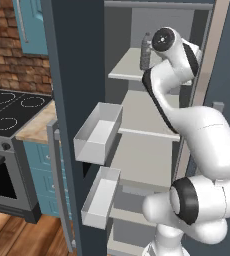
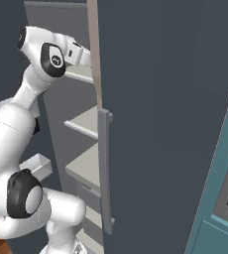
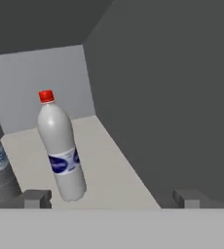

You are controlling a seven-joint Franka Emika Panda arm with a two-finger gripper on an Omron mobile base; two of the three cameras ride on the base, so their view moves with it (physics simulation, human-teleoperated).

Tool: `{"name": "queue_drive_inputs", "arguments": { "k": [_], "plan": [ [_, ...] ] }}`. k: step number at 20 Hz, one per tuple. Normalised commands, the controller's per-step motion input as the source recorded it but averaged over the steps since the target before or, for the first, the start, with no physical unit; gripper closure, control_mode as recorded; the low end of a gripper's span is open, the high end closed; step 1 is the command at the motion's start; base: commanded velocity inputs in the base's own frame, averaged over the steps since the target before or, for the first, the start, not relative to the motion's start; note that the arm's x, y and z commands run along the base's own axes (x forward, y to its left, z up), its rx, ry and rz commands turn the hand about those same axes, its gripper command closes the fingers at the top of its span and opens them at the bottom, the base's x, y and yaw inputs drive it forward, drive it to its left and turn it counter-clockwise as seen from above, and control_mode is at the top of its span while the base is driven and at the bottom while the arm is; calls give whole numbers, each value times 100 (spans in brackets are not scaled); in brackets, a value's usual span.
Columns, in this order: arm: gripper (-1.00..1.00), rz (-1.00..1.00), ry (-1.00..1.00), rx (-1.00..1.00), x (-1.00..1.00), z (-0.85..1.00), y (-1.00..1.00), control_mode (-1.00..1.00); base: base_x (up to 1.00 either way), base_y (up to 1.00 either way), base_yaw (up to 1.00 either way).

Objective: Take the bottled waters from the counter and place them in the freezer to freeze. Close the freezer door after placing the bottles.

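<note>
Brick wall (image 1: 7, 55), black stovetop (image 1: 12, 107), wood floor (image 1: 17, 235), teal cabinets (image 1: 34, 25).

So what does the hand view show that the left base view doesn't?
Hand view alone: the red-capped bottle, tilted on the freezer shelf, and the open gripper with nothing between its fingertips. Left base view alone: the freezer door swung open with its white bins, the stovetop. Both: the grey-blue bottle on that shelf.

Flat even rendered light, no clear source, freezer (image 1: 137, 150) interior dim grey, shelves paler, soft shading on white arm (image 1: 202, 140), faint highlight on red-capped bottle (image 3: 60, 146), no glare, no blur, no edge distortion, everything sharp, slightly pixelated edges
</note>
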Motion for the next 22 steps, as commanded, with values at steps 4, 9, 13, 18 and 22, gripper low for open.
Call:
{"name": "queue_drive_inputs", "arguments": {
  "k": [4,9,13,18,22],
  "plan": [
    [-100,-7,-12,-7,-100,0,36,-100,0,0,0],
    [-100,-5,-14,-10,-100,0,42,-100,0,0,0],
    [-100,-11,-18,-1,-100,-1,21,-100,0,0,0],
    [-100,-14,-21,0,-100,-5,-3,-100,0,0,0],
    [-100,-9,-17,0,-87,0,-18,-100,0,0,0]
  ]
}}
